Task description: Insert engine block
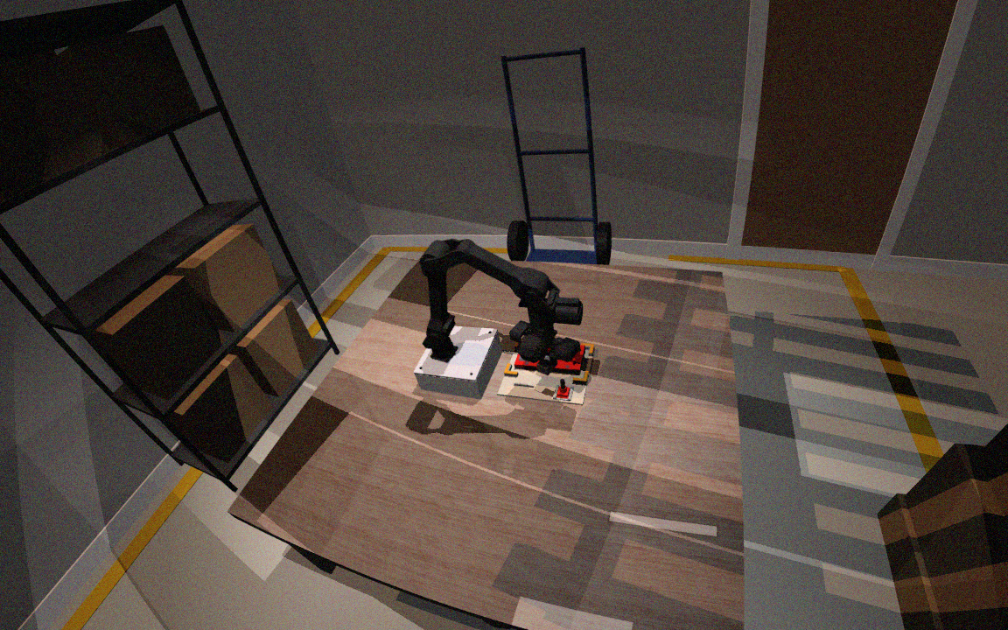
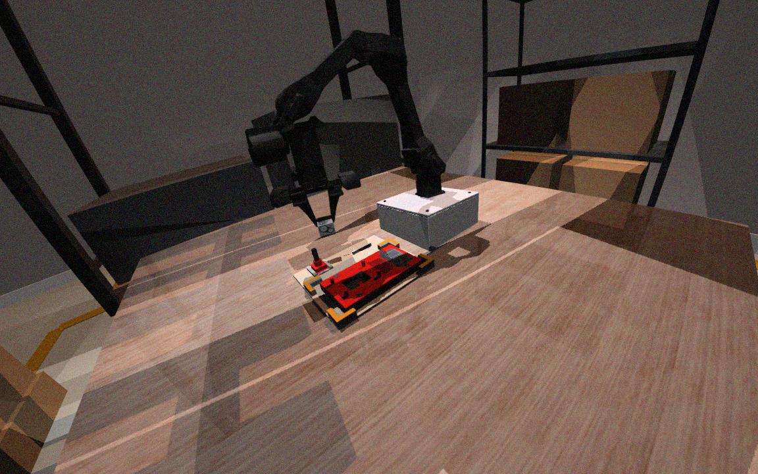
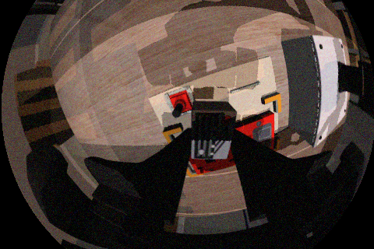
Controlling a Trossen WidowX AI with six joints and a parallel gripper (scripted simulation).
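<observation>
My gripper [image 1: 547, 366] [image 2: 326, 220] [image 3: 210, 132] points down, shut on the engine block [image 2: 326, 228] [image 3: 210, 150], a small block with a grey, slotted face in the wrist view. It hangs in the air, clear of the car body [image 1: 523, 362] [image 2: 391, 268] [image 3: 249, 126], a flat red plate. In the exterior view the opening [image 2: 356, 278] shows as a dark, shaded recess in the plate. In the wrist view the block and fingers cover that part of the plate. The rib and the block's slot side cannot be told apart clearly.
The car body lies on a cream board [image 1: 514, 389] [image 3: 273, 79] between orange corner brackets [image 2: 343, 316] [image 3: 276, 101]. A red piece with a black upright knob [image 1: 563, 390] [image 2: 318, 264] [image 3: 180, 100] stands on the board near the block. The arm's white-topped base box [image 1: 449, 382] [image 2: 452, 218] [image 3: 301, 85] stands beside the board.
</observation>
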